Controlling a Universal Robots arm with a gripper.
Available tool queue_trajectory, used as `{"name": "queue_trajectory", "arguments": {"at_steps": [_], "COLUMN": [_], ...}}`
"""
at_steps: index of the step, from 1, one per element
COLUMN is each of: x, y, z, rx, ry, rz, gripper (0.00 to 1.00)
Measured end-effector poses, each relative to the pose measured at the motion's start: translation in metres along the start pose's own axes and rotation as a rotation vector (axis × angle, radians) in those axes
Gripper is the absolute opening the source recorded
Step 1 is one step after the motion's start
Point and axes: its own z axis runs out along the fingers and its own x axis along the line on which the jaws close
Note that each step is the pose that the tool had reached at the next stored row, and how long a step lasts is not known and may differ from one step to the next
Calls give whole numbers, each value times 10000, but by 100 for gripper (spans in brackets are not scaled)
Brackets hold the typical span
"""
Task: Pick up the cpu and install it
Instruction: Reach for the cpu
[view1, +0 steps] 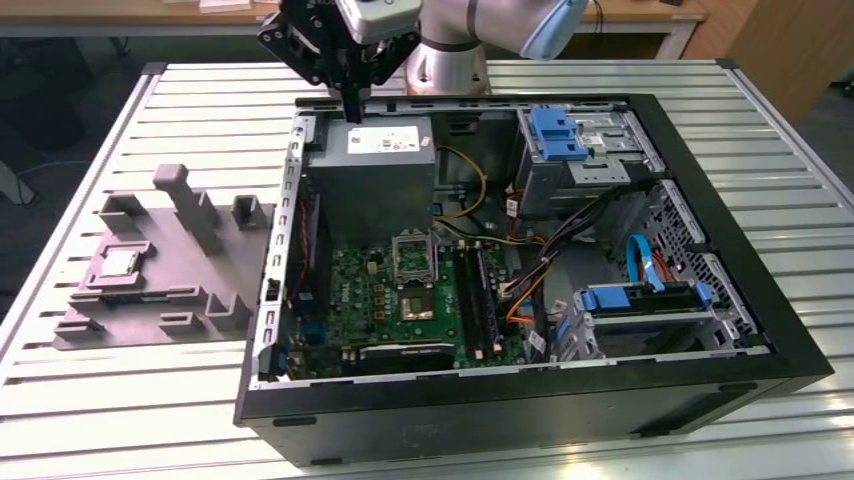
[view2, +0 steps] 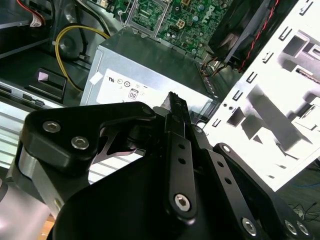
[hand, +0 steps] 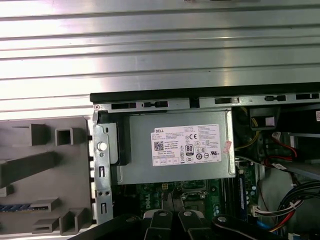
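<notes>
The cpu, a small silvery square, lies in a recess of the grey plastic tray at the exterior view's left, outside the open computer case. My gripper hangs above the far rim of the case, over the grey power supply box, well away from the cpu. Its fingers are pressed together with nothing between them. The green motherboard lies on the case floor, its metal-framed socket just past the power supply. In both wrist views the labelled power supply sits below the gripper.
Raised blocks stand on the tray. Drive cages with blue clips and bundled cables fill the case on the exterior view's right. A slatted metal table carries everything. A yellow cable loops beside the power supply.
</notes>
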Motion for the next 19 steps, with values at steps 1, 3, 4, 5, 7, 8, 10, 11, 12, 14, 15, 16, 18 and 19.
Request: {"name": "queue_trajectory", "arguments": {"at_steps": [1,3,4,5,7,8,10,11,12,14,15,16,18,19], "x": [1,11,20,21,25,27,45,55,56,60,62,63,67,69], "y": [0,-1,-2,-2,-2,-2,-4,-5,-5,-5,-5,-6,-6,-6], "z": [0,5,10,10,10,10,18,19,19,19,19,18,19,19], "rx": [1,1,0,0,1,0,1,0,1,1,0,1,0,1], "ry": [0,1,0,1,1,1,1,1,1,1,1,1,1,1], "rz": [0,-1,0,0,0,0,0,0,0,0,0,0,0,0], "gripper": [11,11,11,11,11,11,11,11,11,11,11,11,11,11]}}
